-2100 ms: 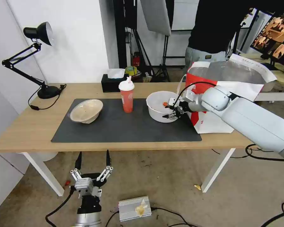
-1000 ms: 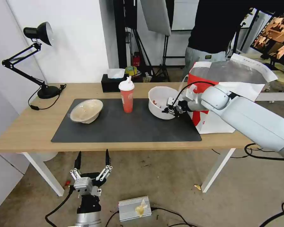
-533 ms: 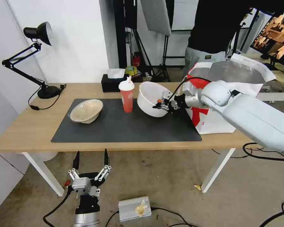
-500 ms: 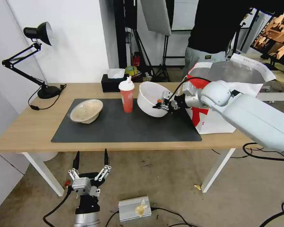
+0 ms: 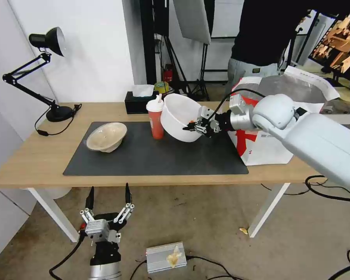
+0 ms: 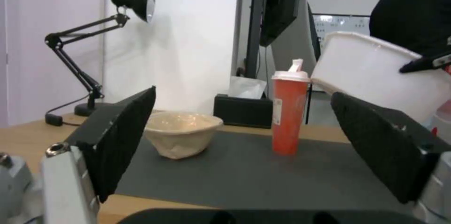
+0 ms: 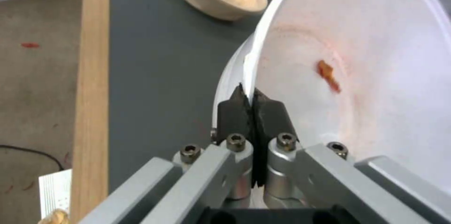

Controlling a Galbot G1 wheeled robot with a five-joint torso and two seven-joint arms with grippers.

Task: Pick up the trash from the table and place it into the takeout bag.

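While right gripper (image 5: 195, 126) pinches the deep white bowl (image 5: 177, 117) by its rim, takeout bag (image 5: 276, 116) lies at three o'clock; left gripper (image 5: 107, 202) hangs wide.

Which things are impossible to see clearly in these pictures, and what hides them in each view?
- Inside of the takeout bag: head view, the right arm crosses it.
- Whether the white bowl touches the red cup: head view, they overlap.
- White bowl's far rim: right wrist view, cut by the edge past the right gripper.
- Table near edge: left wrist view, left gripper fingers cover it.
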